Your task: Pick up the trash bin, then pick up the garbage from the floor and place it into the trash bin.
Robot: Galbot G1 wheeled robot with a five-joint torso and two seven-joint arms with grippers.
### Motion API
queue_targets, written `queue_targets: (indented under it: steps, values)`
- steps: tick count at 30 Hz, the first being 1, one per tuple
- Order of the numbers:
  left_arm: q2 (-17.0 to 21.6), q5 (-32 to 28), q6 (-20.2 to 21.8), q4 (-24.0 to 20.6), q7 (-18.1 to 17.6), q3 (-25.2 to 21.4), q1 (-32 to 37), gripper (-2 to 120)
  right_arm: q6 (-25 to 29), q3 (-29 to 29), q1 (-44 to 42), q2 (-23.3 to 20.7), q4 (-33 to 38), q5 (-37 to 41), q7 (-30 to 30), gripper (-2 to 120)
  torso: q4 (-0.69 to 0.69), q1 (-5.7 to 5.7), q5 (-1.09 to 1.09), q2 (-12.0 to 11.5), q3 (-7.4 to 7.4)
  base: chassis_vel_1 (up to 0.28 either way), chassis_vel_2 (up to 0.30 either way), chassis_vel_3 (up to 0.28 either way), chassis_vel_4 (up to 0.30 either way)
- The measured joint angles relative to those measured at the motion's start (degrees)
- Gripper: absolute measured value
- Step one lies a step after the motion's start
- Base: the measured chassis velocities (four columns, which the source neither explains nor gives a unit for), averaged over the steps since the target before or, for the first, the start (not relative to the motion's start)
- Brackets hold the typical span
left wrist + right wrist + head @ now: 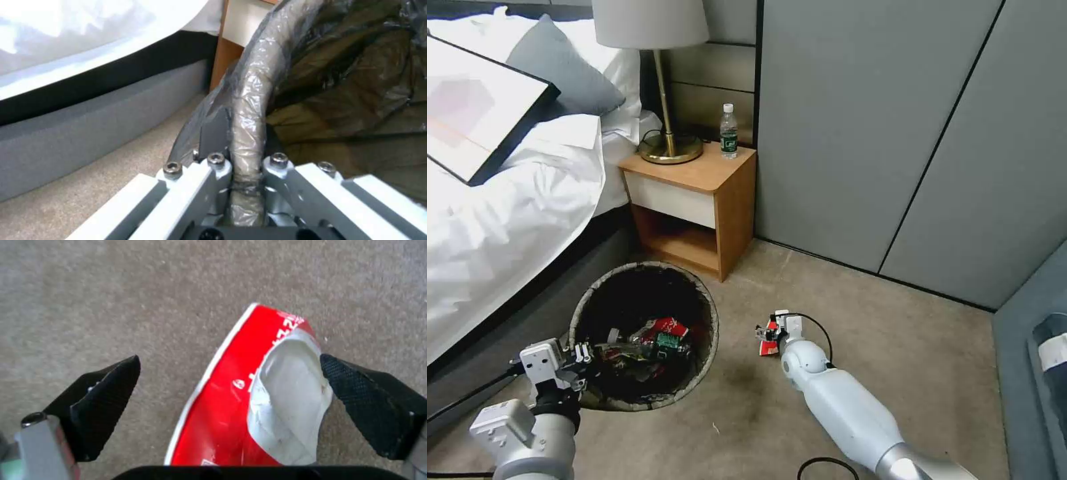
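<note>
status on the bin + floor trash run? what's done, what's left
Done: the left gripper is clamped on the trash bin rim, and wrappers and a bottle already lie inside the bin.
In hand: the right gripper is open, straddling a red-and-white carton on the carpet, not yet gripped.
Left: grip that carton and drop it in the bin. No other floor litter is visible.

I count one trash bin [647,400] with dark liner; inside it several litter pieces, count unclear, at least one red wrapper [665,327] and one green-labelled item [670,341]; one red-and-white carton [249,390] on the floor; one water bottle [729,131]; one lamp [657,80]; one nightstand [694,207]; two tools, my left tool [247,146], my right tool [231,396].
</note>
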Motion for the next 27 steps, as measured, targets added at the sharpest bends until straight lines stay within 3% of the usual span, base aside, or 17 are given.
queue_targets:
  steps: [17, 27]
  values:
    - [-0.1, 0.1, 0.0, 0.0, 0.0, 0.3, -0.5, 3, 2.9, 2.3, 3.1, 2.6, -9.8, -1.2, -1.8, 99, 0.00, 0.00, 0.01, 0.0, 0.00, 0.000, 0.000, 0.000, 0.000]
    - [-0.1, 0.1, -0.1, 0.0, 0.0, 0.4, -0.6, 3, 4.0, 3.1, 3.9, 3.4, -13.4, -1.3, -2.5, 67, 0.00, 0.00, 0.00, 0.0, -0.01, 0.000, 0.000, 0.000, 0.000]
